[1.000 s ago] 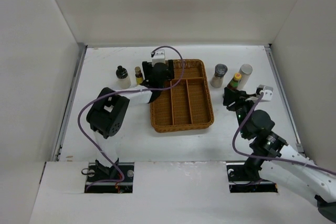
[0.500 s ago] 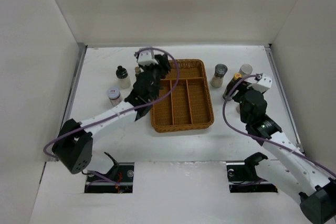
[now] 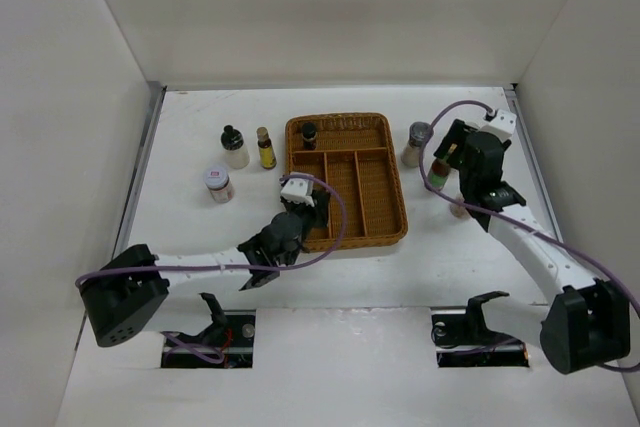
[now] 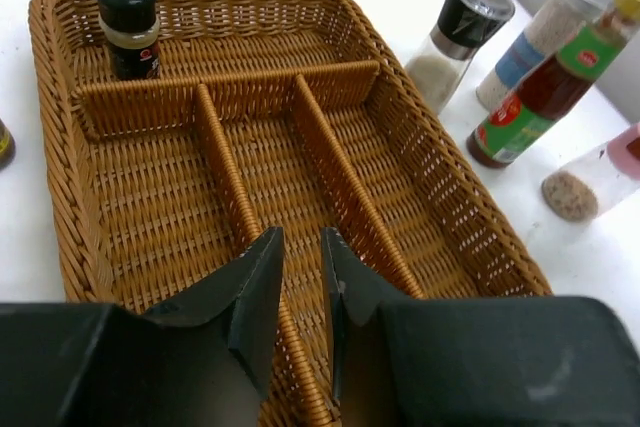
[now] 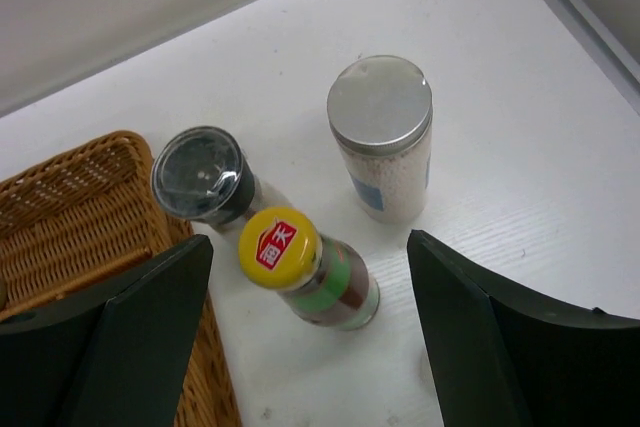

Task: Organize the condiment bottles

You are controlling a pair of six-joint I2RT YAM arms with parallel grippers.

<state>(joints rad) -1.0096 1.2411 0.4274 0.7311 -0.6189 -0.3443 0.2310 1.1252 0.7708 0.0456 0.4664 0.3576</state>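
A black-capped dark bottle (image 3: pixel 309 134) (image 4: pixel 125 22) stands in the back-left compartment of the wicker tray (image 3: pixel 396 187) (image 4: pixel 60 197). My left gripper (image 3: pixel 312 212) (image 4: pixel 300 242) hovers over the tray's front, partly open with nothing in it. My right gripper (image 3: pixel 447 150) (image 5: pixel 310 244) is open above a yellow-capped, green-labelled bottle (image 5: pixel 315 272) (image 4: pixel 535 97), one finger on each side and neither touching. Next to it stand a dark-capped grinder (image 5: pixel 200 179) (image 3: pixel 417 143) and a silver-lidded jar (image 5: pixel 382 137). A pink-capped clear bottle (image 4: pixel 600 177) stands upright further right.
Left of the tray stand a black-capped white bottle (image 3: pixel 234 147), a slim amber bottle (image 3: pixel 265 147) and a white-lidded jar (image 3: pixel 217 184). White walls enclose the table on three sides. A metal rail (image 3: pixel 530 157) runs along the right edge.
My left arm pulled back from the tray's far end to its front, leaving the black-capped bottle there, and its jaws closed most of the way. My right arm reached toward the back and its jaws opened.
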